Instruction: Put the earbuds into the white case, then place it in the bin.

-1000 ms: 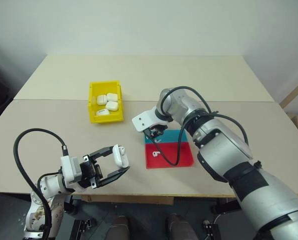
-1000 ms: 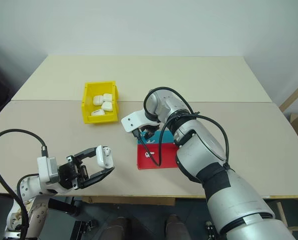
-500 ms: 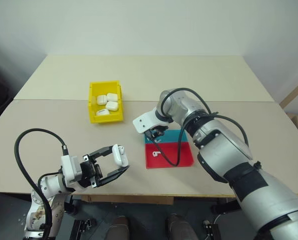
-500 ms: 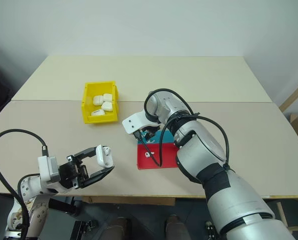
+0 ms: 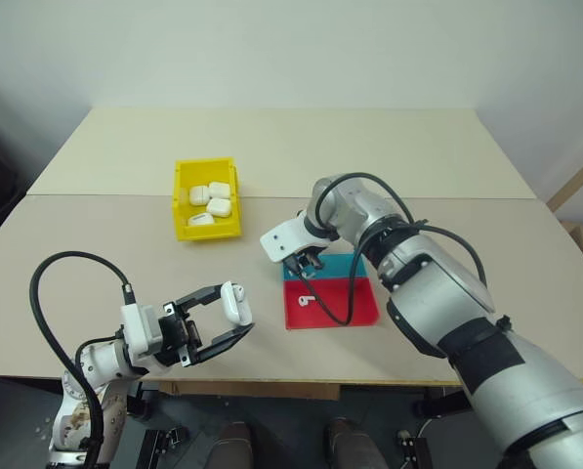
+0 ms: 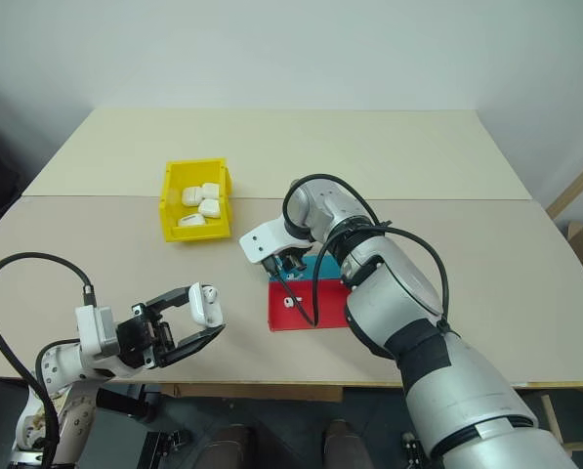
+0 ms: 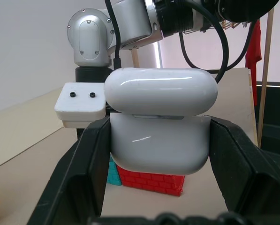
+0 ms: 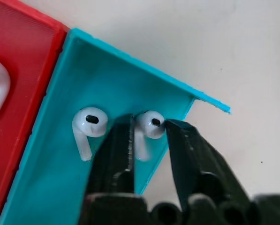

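Note:
My left gripper point(image 5: 234, 313) is shut on the white case point(image 7: 161, 126) and holds it in the air near the table's front left edge, lid open. My right gripper point(image 8: 148, 129) points down into the shallow blue tray point(image 8: 50, 178), its two fingers shut on the head of one of the earbuds point(image 8: 151, 123). A second earbud point(image 8: 89, 123) lies just beside it in the same tray. A third earbud point(image 5: 305, 300) lies on the red tray point(image 5: 354, 305). The yellow bin point(image 5: 181, 200) stands at the back left.
Several white cases lie inside the yellow bin. The blue tray point(image 5: 345, 266) and the red tray sit side by side in the middle of the table, under my right arm's black cable. Bare tabletop lies between the bin and my left gripper.
My right gripper's fingers have narrowed onto the earbud in the blue tray. The left gripper and its case have stayed still.

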Motion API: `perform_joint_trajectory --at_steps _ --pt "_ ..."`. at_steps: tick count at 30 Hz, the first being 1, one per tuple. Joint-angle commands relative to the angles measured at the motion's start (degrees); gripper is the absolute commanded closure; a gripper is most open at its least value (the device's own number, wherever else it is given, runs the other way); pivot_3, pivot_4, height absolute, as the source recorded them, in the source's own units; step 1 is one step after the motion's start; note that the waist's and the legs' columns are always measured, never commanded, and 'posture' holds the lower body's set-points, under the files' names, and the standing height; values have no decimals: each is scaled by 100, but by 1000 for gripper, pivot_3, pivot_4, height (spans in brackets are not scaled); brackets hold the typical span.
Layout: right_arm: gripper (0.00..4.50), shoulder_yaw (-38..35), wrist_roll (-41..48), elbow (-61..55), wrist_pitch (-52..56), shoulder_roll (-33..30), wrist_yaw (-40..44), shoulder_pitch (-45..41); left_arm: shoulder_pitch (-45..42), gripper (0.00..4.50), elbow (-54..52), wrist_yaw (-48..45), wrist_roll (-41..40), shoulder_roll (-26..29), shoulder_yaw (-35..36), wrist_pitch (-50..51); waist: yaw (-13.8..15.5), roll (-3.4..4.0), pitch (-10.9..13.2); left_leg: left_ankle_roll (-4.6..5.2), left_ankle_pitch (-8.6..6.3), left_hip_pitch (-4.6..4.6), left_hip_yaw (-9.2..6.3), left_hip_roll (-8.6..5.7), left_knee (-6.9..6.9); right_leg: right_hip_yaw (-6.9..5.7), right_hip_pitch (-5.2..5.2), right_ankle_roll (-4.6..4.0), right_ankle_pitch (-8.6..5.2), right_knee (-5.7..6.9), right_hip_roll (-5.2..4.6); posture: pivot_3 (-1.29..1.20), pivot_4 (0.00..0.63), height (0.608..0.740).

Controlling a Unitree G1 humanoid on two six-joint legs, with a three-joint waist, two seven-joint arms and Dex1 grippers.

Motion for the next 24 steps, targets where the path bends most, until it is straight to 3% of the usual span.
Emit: perform_joint_trajectory --at_steps 1,14,20,24 --pt "3578 0 -11 -28 -76 -21 17 17 -9 1722 -108 42 -45 53 15 -84 0 0 0 0 0 0 0 0 0 0 0 0 0 0 0 0 150 740" --pt "3578 -176 145 -138 -4 -134 14 -74 -76 1722 -120 96 -86 55 2 -68 0 0 0 0 0 0 0 0 0 0 0 0 0 0 0 0 150 740" --pt "3578 -913 775 -597 525 -615 228 -208 -406 1722 -191 235 -266 4 -29 96 25 0 0 0 0 -4 -1 -1 0 -1 0 0 0 -1 -1 0 150 740" --pt "3578 -1670 1512 -1473 1493 -1246 659 8 -920 1722 -86 271 -338 -114 -174 199 42 -1 0 0 0 -8 -2 -1 1 -2 -1 0 0 -2 -1 0 150 740"
